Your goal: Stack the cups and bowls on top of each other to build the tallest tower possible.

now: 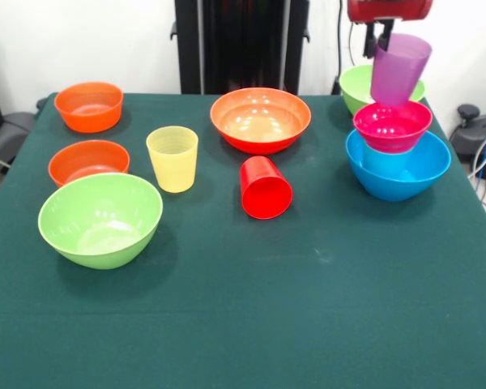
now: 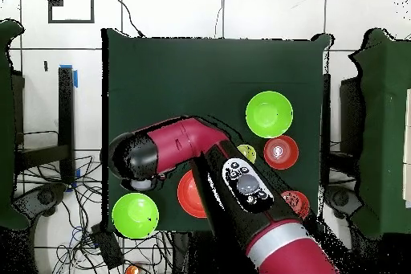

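jaws [image 1: 386,39] clenched on rim of translucent purple plastic cup [image 1: 399,68], hung tilted | just under jaws: small glossy magenta bowl [image 1: 392,126] on light blue cup [image 1: 384,160] in large blue bowl [image 1: 398,166] | likely next tier | green bench [image 1: 251,292]

A robotics lab is showing here: a green-covered counter [image 1: 251,308] is standing on a white tiled floor [image 2: 201,14], loose cables [image 2: 56,198] are trailing around a red robot arm [image 2: 241,198].
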Controlling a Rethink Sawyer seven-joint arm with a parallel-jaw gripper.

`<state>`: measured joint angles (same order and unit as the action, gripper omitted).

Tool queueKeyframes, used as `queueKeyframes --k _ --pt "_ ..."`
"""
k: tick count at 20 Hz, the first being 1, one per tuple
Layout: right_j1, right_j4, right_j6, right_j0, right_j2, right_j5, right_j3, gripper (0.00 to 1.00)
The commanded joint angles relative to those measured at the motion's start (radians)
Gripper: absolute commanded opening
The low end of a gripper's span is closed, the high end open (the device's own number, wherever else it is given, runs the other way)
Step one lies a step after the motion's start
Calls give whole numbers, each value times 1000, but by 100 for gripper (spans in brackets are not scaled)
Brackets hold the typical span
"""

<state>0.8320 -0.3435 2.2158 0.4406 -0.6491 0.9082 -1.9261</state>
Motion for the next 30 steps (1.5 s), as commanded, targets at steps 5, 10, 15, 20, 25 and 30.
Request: queueKeyframes --k 5,10,15,20,25,30 --pt "-71 -64 -4 -68 37 -101 -14 0" --pt "-86 -78 -15 -76 51 -101 2 0" --pt "-66 -115 -27 -75 80 -102 -13 0" --pt "-60 -129 -53 -62 81 -86 1 0" --pt "-65 -146 -71 -51 79 -70 21 0" --pt "-64 -163 -78 -44 73 -67 36 0"
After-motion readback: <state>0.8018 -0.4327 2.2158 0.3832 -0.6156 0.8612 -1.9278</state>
